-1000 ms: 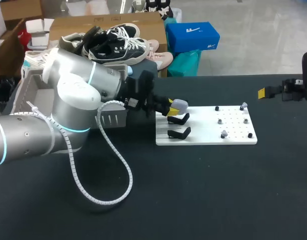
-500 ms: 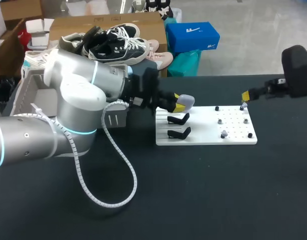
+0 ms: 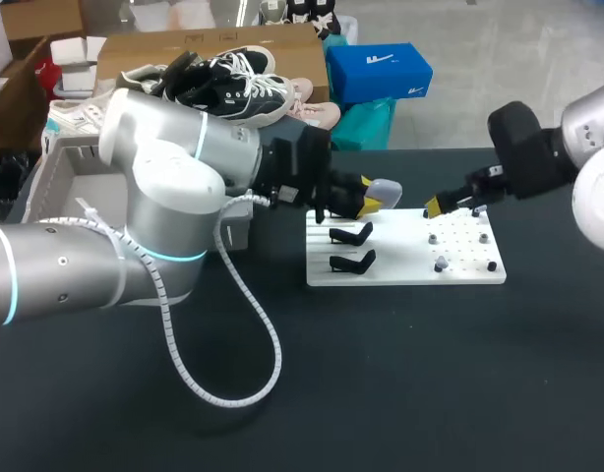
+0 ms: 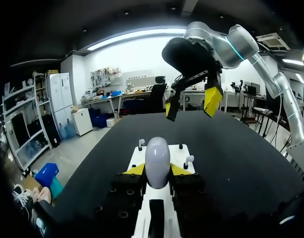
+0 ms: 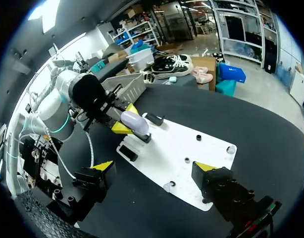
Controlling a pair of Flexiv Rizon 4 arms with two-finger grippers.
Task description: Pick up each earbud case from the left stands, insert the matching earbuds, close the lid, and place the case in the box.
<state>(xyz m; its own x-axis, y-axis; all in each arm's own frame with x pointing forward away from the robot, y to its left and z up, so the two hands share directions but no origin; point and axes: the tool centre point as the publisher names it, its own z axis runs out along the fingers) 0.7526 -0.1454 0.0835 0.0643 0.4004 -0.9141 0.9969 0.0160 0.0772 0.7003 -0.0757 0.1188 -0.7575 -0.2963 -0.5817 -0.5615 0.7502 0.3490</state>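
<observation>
place: robotics lab | shown by: left arm (image 3: 154,197) and right arm (image 3: 526,157) at black table (image 3: 400,383) | white pegged board (image 3: 405,267)

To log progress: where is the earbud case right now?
In the head view, the earbud case is held in the left gripper, raised over the left end of the white board, near the two black stands.

The head view looks down from above and behind on the black desk (image 3: 381,393), far enough off to take in both arms and the whole white board (image 3: 400,254). The left wrist view sits low and close behind the left gripper (image 4: 157,170), facing along the board toward the right gripper (image 4: 191,104) ahead. The right wrist view looks down from higher and farther off, facing back the other way; all three share the board and the earbud case (image 5: 133,121).
</observation>
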